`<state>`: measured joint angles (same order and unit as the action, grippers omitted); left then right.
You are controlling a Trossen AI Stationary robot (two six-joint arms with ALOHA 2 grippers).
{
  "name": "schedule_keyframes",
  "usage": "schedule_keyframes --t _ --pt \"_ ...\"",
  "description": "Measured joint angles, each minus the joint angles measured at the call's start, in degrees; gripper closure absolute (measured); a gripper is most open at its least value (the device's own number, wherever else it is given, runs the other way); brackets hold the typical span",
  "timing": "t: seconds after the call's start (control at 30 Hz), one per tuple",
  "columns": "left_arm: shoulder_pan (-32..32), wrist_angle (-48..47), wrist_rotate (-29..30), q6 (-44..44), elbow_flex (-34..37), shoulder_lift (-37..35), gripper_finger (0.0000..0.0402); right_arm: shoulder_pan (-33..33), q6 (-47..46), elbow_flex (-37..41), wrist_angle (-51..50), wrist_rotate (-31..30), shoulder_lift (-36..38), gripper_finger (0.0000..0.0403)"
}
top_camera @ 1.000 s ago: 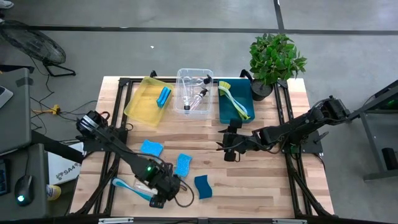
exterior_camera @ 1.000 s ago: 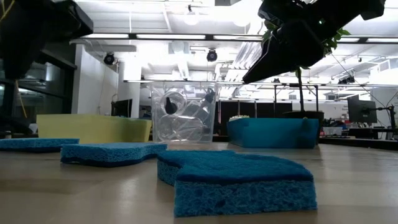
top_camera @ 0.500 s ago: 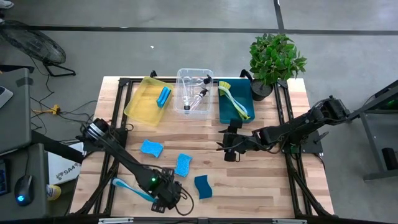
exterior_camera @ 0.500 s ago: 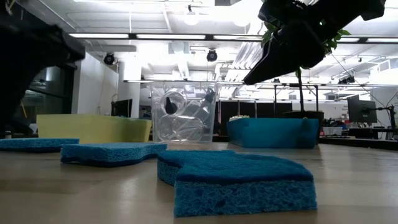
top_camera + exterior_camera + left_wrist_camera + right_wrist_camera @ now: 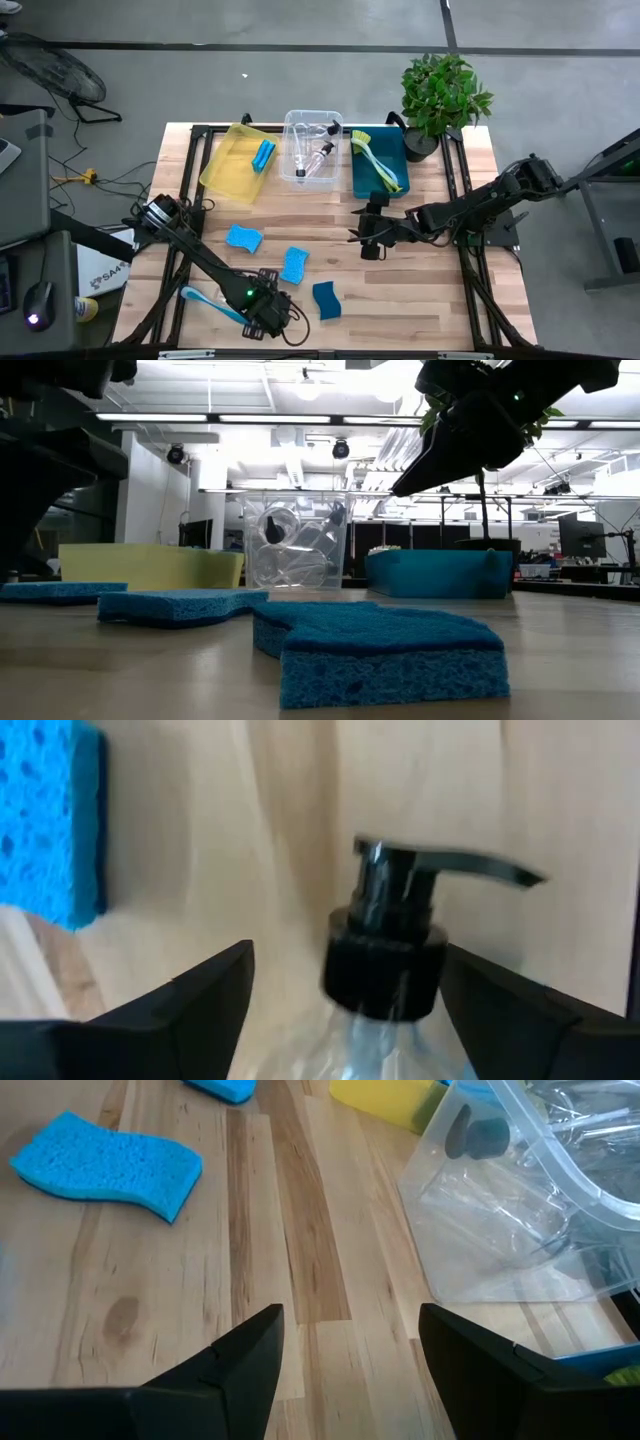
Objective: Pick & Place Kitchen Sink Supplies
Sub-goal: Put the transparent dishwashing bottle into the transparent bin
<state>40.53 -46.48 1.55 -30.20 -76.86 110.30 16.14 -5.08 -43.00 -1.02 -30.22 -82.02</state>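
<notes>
The left claw (image 5: pixel 345 1010) is reaching low at the tabletop's (image 5: pixel 420 290) near edge, fingers spread around a clear pump bottle (image 5: pixel 385 970) lying there. The right claw (image 5: pixel 350 1350) is hovering mid-tabletop, spread and empty, facing the open tabletop.
</notes>
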Motion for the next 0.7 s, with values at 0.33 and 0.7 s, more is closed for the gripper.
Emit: schedule_keyframes --t 0.33,0.7 --pt "0.00 0.07 0.32 0.27 0.00 0.00 0.0210 0.01 0.02 0.00 0.19 0.00 0.00 0.0176" --pt "-0.02 0.04 1.55 0.34 0.00 -0.02 0.0273 0.02 -0.01 0.00 0.22 0.00 0.00 0.0176"
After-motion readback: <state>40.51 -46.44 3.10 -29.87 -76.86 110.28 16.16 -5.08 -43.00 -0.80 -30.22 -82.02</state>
